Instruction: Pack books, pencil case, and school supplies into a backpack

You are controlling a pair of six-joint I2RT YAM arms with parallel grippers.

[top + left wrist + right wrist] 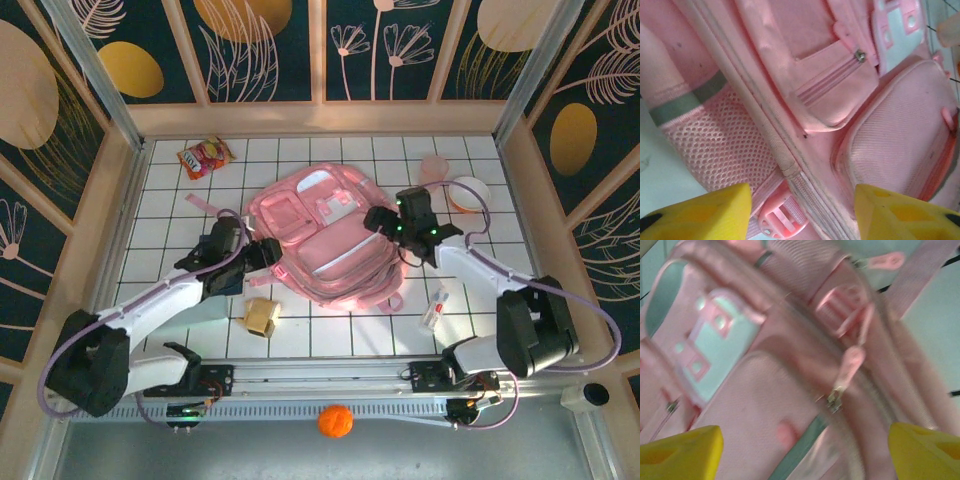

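Lying flat in the middle of the white gridded table (pixel 330 335), the pink backpack (pixel 325 240) has its front pockets turned up. The left gripper (pixel 268 250) is at the left side of the backpack. In the left wrist view its yellow fingers (pixel 695 215) stand wide apart and hold nothing, with the mesh side pocket (pixel 720 145) and a pink buckle (pixel 782 222) of the backpack under them. The right gripper (pixel 382 220) is at the right edge of the backpack. Its jaws are also wide and empty, above a pink zipper pull (pixel 849 367), though this view is blurred. The small tan-yellow box (pixel 262 316) lies just beside the near left corner of the backpack. The white oblong item with red marks (pixel 434 308) lies near the backpack, at its near right side. A red-orange snack bag (pixel 205 157) lies beyond the backpack at its far left, and a pink cup (pixel 435 168) at its far right.
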